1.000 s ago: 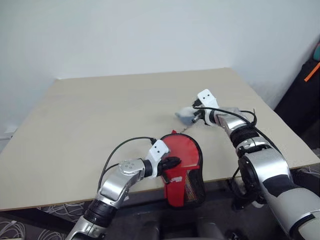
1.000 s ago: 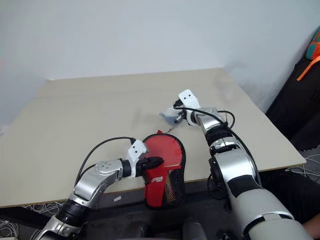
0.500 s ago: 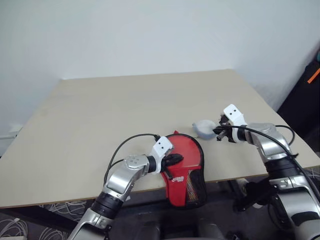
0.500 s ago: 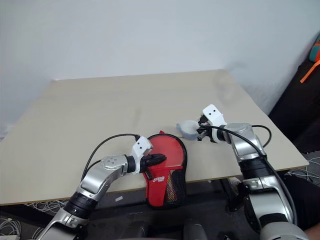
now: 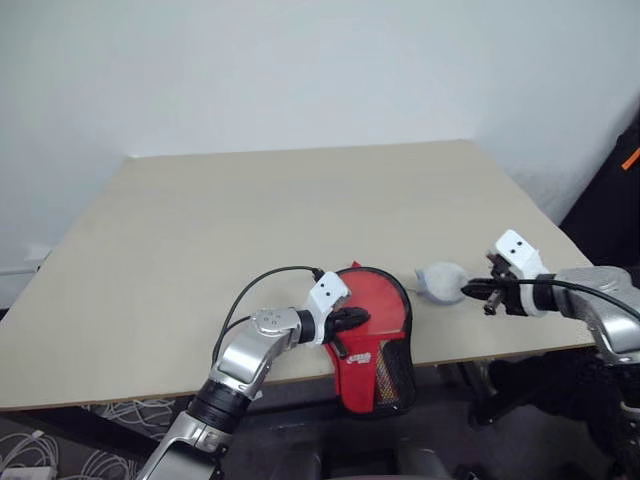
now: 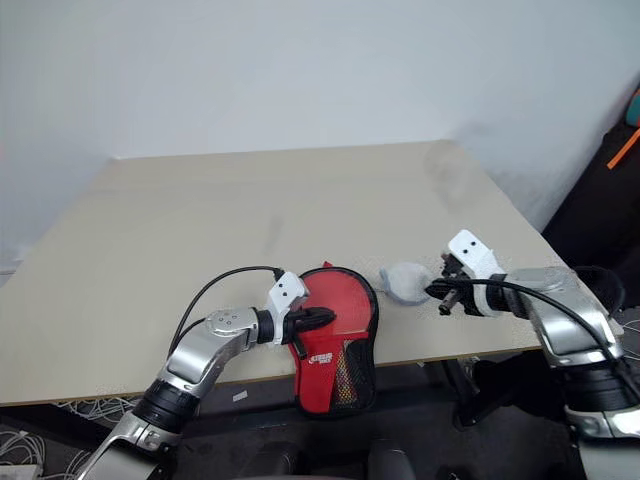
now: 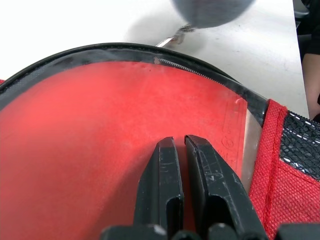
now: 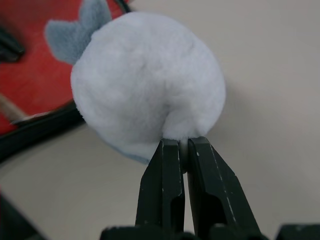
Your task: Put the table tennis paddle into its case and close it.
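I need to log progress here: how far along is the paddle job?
Done: the paddle lies inside the case at the table edge. In hand: the left gripper, shut, presses on the case; the right gripper is shut on the fluffy zip pull. Left: finishing the zip.

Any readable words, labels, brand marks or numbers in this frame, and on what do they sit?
No text can be read here.
The case has a small white logo patch on its red lower part: too small and blurred to read.
The table tennis paddle carries a faint round stamp near the rubber's edge, seen in the left wrist view: illegible.
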`<action>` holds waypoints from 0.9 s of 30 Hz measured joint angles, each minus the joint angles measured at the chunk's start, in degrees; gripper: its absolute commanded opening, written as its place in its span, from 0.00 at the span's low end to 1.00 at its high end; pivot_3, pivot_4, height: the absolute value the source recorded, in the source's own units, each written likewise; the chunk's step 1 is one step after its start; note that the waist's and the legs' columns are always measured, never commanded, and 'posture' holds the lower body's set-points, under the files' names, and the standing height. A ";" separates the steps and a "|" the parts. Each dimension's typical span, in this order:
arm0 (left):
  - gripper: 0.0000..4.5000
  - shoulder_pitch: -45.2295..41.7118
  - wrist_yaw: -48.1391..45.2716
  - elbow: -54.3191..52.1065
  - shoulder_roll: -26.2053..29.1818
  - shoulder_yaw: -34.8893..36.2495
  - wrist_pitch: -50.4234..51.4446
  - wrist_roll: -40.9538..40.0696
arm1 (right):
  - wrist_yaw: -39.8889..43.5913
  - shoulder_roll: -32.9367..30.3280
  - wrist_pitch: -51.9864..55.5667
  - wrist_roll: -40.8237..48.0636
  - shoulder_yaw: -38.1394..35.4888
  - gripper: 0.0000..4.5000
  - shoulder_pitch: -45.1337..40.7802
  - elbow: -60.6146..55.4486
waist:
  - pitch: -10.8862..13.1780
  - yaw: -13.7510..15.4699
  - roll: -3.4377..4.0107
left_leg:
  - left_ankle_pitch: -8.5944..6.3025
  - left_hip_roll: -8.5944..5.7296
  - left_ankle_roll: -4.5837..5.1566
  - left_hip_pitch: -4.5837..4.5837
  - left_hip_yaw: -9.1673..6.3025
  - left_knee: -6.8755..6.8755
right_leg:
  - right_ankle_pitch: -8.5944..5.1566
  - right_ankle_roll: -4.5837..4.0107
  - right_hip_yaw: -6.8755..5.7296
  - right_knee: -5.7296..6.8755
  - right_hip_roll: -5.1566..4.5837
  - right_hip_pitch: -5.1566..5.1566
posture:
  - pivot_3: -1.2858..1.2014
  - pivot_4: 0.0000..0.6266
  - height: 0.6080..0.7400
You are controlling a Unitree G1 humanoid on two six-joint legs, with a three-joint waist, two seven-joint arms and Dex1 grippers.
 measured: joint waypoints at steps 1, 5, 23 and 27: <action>0.06 -0.07 -0.01 0.09 -0.11 -0.01 -0.04 0.01 | 0.93 -1.41 -0.09 1.00 -0.59 0.00 0.92 -1.08 | 0.00 0.10 -0.01 | 0.00 0.00 0.00 0.00 -0.01 0.01 | 0.00 0.00 -0.01 -0.01 0.00 -0.01 | 0.52 0.00 1.00; 0.06 -0.25 -0.07 0.68 -0.50 -0.10 -0.41 0.03 | 3.78 -4.56 -0.40 4.28 -2.21 0.00 3.53 -3.73 | 0.03 0.42 -0.06 | -0.01 0.00 0.00 0.02 -0.01 0.02 | -0.01 0.01 -0.01 -0.02 -0.01 -0.04 | 0.52 0.00 1.00; 0.06 -2.43 -0.61 4.12 -1.63 -0.23 -1.86 0.53 | 16.34 -19.20 -6.66 14.27 -8.41 0.00 21.22 -20.39 | 0.22 1.31 -0.37 | -0.23 -0.02 -0.25 0.03 -0.01 0.05 | -0.06 0.07 -0.10 -0.11 -0.16 -0.07 | 0.52 0.00 1.00; 0.06 -2.65 -1.01 4.48 -1.63 -0.20 -2.09 0.55 | 17.76 -20.84 -6.17 17.94 -10.90 0.00 22.63 -26.17 | 0.23 1.37 -0.38 | -0.24 -0.01 -0.27 0.03 -0.04 0.05 | -0.07 0.08 -0.14 -0.13 -0.17 -0.07 | 0.52 0.00 1.00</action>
